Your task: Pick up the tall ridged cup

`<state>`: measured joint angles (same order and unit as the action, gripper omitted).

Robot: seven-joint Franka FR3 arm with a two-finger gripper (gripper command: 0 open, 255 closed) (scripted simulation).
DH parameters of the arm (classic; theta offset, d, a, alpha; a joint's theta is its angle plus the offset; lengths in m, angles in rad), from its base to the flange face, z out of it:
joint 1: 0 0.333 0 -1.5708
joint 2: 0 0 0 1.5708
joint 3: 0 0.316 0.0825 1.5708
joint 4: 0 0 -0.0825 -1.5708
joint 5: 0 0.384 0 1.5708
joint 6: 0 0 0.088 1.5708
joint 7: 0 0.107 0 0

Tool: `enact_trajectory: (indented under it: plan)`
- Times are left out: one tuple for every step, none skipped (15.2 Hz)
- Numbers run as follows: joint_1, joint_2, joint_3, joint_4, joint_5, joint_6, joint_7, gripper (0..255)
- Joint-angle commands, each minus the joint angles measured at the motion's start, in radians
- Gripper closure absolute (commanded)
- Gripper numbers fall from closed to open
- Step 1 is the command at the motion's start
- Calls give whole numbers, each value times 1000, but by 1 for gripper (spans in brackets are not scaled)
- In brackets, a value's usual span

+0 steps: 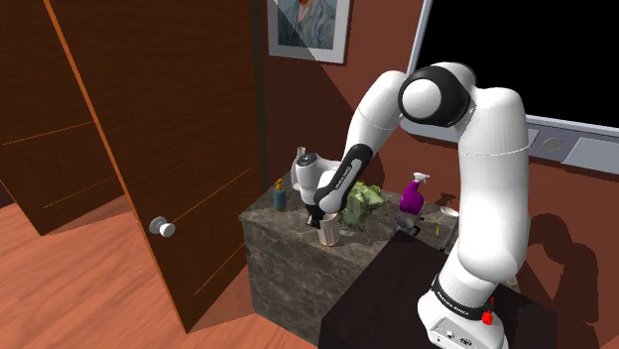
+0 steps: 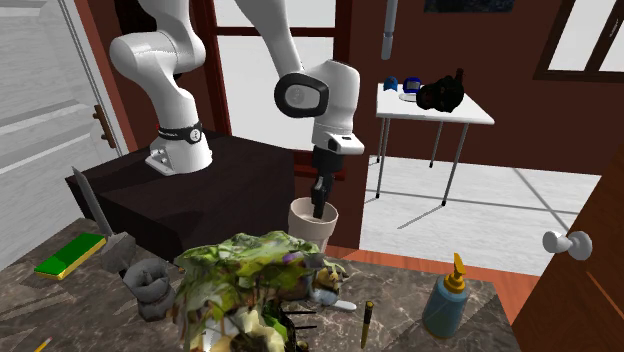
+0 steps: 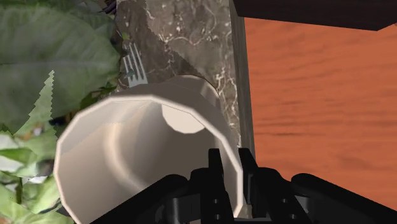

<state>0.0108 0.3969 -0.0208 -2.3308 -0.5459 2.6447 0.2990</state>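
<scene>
The tall ridged cup (image 1: 328, 231) is off-white and stands upright near the marble counter's (image 1: 283, 260) edge closest to the dark stand (image 1: 392, 297). My black gripper (image 1: 319, 212) comes down on it from above. In the second exterior view the fingers (image 2: 318, 196) dip into the cup (image 2: 312, 224) at its rim. The wrist view shows the gripper (image 3: 230, 167) shut on the wall of the cup (image 3: 127, 153), one finger inside the rim and one outside. The cup rests on the counter.
A leafy plant (image 1: 364, 196) stands close beside the cup. A purple spray bottle (image 1: 413, 193) and a blue bottle with a yellow cap (image 1: 279, 195) also share the counter. A fork (image 3: 133, 63) lies near the cup. An open brown door (image 1: 159, 129) stands at the shoulder view's left.
</scene>
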Motion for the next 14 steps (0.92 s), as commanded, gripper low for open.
enact_trajectory:
  plan:
    - [0,1,-1,0,0,0,0,255]
    - [-1,0,-1,0,0,0,0,255]
    - [0,0,-1,0,0,0,0,255]
    - [1,1,0,0,0,0,2,255]
    - [-2,-13,4,-3,6,-10,-6,255]
    - [-4,-27,8,-6,13,-20,-13,255]
    - [-7,-40,11,-9,20,-30,-21,255]
    - [-9,-54,15,-12,27,-41,-29,255]
    - [-11,-67,19,-15,34,-51,-36,255]
    - [-13,-81,22,-17,42,-61,-44,255]
    - [-15,-94,26,-19,49,-72,-51,255]
    - [-17,-107,29,-21,56,-83,-59,255]
    - [-18,-120,32,-23,63,-93,-67,255]
    - [-20,-133,35,-24,70,-104,-74,255]
